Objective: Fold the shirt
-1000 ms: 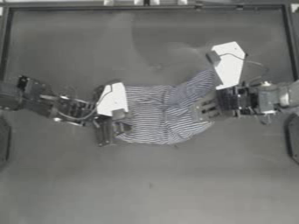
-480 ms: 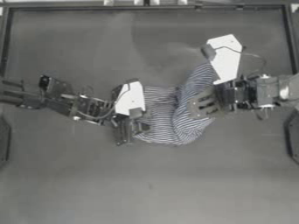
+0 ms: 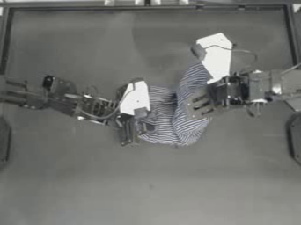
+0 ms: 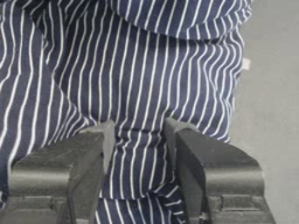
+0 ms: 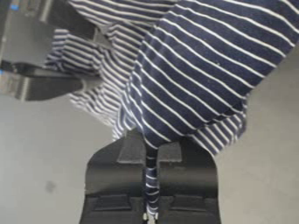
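The shirt [image 3: 173,115] lies bunched near the middle of the dark surface [image 3: 88,48], gathered between both arms. The left end effector [image 4: 139,131] is astride striped cloth at the shirt's left edge, jaws open. The right end effector [image 5: 151,146] is clamped tight on a thin pinch of cloth at the right edge. A raised dark rim [image 3: 147,6] borders the surface.

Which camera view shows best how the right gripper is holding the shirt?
The right wrist view: the right gripper has its jaws closed on a thin fold of the shirt. The top view shows that gripper at the shirt's right edge, its pinch hidden. The left wrist view shows only the left gripper astride striped cloth.
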